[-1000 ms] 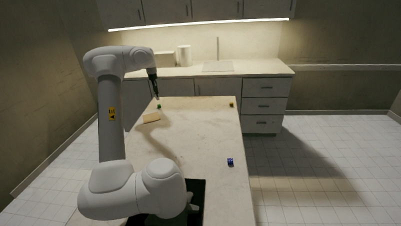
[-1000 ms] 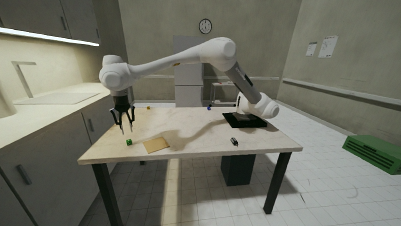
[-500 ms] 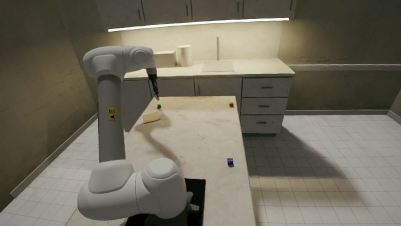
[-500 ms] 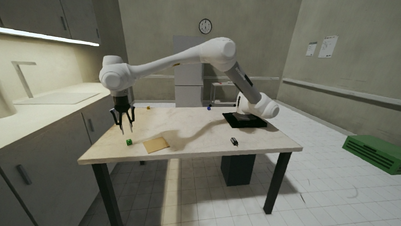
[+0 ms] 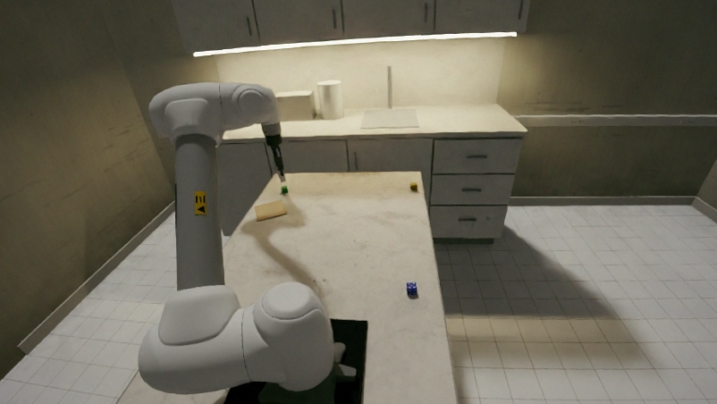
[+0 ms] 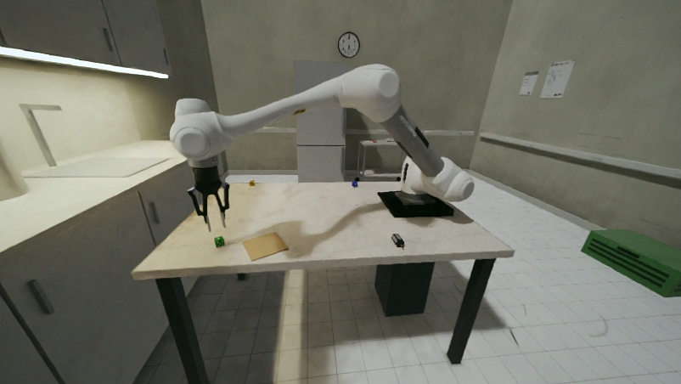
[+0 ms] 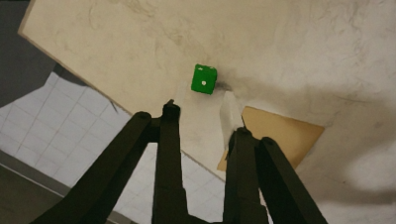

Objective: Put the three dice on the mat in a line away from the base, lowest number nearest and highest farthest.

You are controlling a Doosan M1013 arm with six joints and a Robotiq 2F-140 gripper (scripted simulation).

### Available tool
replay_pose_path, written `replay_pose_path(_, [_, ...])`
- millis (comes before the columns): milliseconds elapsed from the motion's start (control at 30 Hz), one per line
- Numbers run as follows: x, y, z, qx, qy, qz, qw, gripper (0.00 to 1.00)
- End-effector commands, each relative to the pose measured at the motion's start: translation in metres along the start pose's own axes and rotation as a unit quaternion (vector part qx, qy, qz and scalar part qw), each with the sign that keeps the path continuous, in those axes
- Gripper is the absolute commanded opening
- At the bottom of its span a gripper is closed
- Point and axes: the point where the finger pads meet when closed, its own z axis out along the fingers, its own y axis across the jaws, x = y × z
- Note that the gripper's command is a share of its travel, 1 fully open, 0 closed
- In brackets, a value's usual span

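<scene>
Mat (image 6: pixel 265 245) lies bare of dice; hand (image 6: pixel 215 222), narrowed on nothing, hovers above green die (image 6: pixel 219 241).

From my station I can't read the pips on the yellow die (image 5: pixel 413 186) or the blue die (image 5: pixel 411 288); both are too small. The gripper (image 7: pixel 200 121) linkage runs off the wrist view's lower edge, and the mat (image 7: pixel 277 134) sits partly behind a finger.
</scene>
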Motion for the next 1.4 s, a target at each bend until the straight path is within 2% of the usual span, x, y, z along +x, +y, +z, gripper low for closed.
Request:
replay_pose_path(0, [0.000,0.000,0.002,0.001,0.000,0.000,1.000,0.35])
replay_pose_path(767, [0.000,0.000,0.032,0.001,0.000,0.000,1.000,0.35])
replay_pose_path(1367, [0.000,0.000,0.036,0.001,0.000,0.000,1.000,0.35])
